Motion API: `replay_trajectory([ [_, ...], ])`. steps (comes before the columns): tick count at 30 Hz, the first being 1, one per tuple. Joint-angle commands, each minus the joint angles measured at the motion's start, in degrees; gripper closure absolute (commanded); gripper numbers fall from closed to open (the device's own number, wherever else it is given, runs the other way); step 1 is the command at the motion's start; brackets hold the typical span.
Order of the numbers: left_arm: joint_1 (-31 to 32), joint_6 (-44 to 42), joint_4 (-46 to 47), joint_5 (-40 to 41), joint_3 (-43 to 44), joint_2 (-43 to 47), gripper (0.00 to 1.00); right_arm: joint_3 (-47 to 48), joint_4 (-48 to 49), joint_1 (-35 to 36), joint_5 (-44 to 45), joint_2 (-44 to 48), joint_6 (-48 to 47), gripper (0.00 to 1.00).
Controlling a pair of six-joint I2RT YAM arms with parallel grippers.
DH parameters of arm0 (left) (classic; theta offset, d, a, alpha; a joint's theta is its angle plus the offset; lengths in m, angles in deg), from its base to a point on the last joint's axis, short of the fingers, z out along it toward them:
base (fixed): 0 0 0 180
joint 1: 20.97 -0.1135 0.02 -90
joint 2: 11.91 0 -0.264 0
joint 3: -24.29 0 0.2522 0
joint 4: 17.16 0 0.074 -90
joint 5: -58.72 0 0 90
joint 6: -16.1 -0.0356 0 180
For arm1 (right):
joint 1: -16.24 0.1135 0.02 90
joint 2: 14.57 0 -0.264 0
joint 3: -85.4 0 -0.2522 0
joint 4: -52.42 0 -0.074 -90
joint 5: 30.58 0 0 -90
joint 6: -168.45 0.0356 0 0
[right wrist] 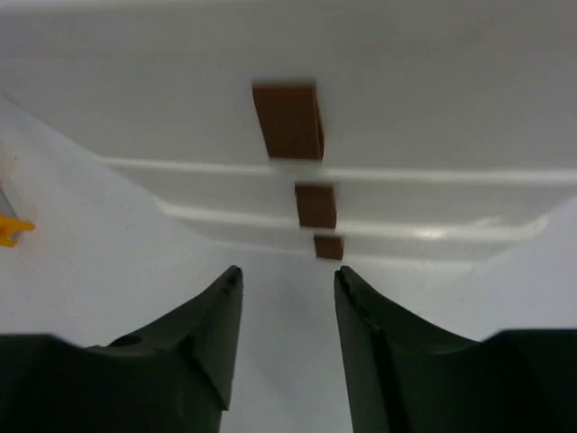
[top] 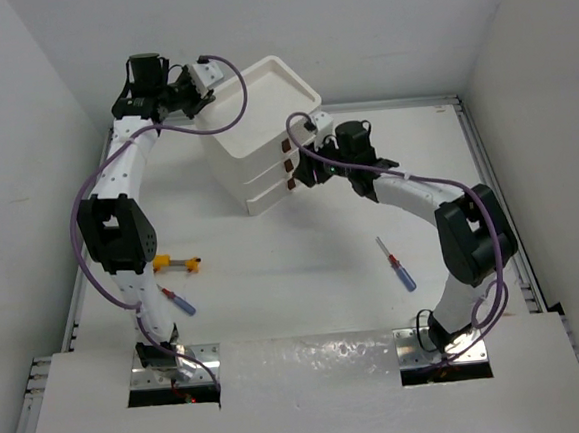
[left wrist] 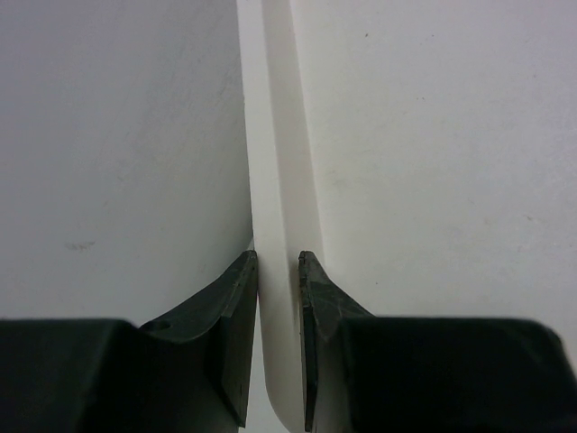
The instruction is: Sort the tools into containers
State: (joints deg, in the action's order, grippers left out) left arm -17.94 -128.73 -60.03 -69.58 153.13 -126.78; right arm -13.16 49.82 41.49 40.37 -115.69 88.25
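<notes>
The white drawer unit stands at the back centre, its three drawers closed, with dark-red handles facing my right gripper. My left gripper is shut on the unit's top rim at its far left corner; in the left wrist view the gripper has a jaw on each side of the rim. My right gripper is open and empty, just in front of the lower handles; in the right wrist view the gripper points at them. A blue-handled screwdriver lies on the right. No green-handled ones show.
A yellow-orange clamp and a second blue-handled screwdriver lie by the left arm's lower links. The yellow clamp's tip shows at the left edge of the right wrist view. White walls enclose the table on three sides.
</notes>
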Motion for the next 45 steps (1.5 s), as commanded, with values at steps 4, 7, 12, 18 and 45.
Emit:
replay_trajectory([
  [4, 1.89, 3.24, -9.04, -1.95, -2.24, -3.08, 1.0, -4.84, 8.34, 1.2, 0.06, 1.11, 0.74, 0.42],
  [7, 1.89, 3.24, -9.13, -1.95, -2.32, -3.08, 1.0, -1.08, 8.88, 1.38, 1.38, -2.49, 0.83, 0.4],
  [12, 1.89, 3.67, -8.69, -2.04, -2.15, -2.82, 1.0, 1.66, 13.44, 1.38, 4.37, -8.11, 3.11, 0.41],
  [18, 1.89, 3.85, -8.43, -2.04, -1.97, -2.9, 1.0, 5.35, 16.26, 1.46, 6.56, -12.78, 6.1, 0.53],
  [45, 1.72, 7.45, -4.47, 2.09, -3.64, -3.26, 1.0, -17.39, 15.22, 1.38, 5.43, 7.68, 3.38, 1.0],
])
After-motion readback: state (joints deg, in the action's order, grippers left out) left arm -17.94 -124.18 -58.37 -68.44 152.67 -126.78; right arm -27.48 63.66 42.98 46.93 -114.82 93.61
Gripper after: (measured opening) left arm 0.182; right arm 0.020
